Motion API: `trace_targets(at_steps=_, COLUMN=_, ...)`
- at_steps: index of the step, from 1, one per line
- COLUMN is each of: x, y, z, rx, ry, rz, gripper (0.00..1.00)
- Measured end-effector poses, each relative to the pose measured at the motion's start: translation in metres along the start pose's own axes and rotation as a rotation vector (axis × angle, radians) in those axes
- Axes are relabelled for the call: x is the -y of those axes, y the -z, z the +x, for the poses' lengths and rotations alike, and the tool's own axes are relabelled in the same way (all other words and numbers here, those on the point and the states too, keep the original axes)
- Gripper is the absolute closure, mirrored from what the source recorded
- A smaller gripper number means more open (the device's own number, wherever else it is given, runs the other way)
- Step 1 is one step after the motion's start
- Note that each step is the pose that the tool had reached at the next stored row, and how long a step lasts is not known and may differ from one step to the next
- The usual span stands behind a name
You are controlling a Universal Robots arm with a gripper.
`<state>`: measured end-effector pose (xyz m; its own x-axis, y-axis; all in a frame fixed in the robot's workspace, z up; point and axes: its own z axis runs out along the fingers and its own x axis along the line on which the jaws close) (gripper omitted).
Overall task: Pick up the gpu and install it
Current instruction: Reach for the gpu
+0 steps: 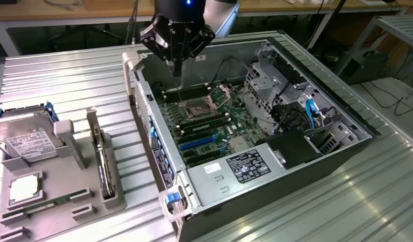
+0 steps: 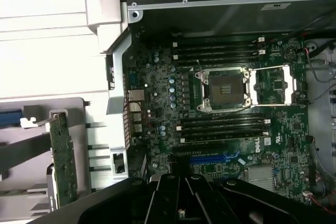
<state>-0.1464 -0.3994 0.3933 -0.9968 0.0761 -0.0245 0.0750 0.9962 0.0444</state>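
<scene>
— So, what's on the tabletop?
— An open computer case, mid-frame. At the exterior view's lower left, the gpu stands on edge in a grey holder.
— And the end effector?
— Closed tight, empty, above the case, top centre.

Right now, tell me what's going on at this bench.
The arm's gripper hangs above the open case, shut and holding nothing, with the motherboard below it. The gpu stands on edge in the grey holder at the exterior view's left, not yet picked up. A hard drive sits in the same holder.
</scene>
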Motion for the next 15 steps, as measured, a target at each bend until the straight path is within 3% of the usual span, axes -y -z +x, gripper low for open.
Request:
trace_targets(at_steps=8, x=0.0009, y=0.0003, z=0.010, rx=0.0000, ry=0.000, rz=0.0000, gripper=0.89)
trace_targets(at_steps=15, x=0.0025, y=0.0008, z=0.025, rx=0.0000, ry=0.000, rz=0.0001, gripper=0.89)
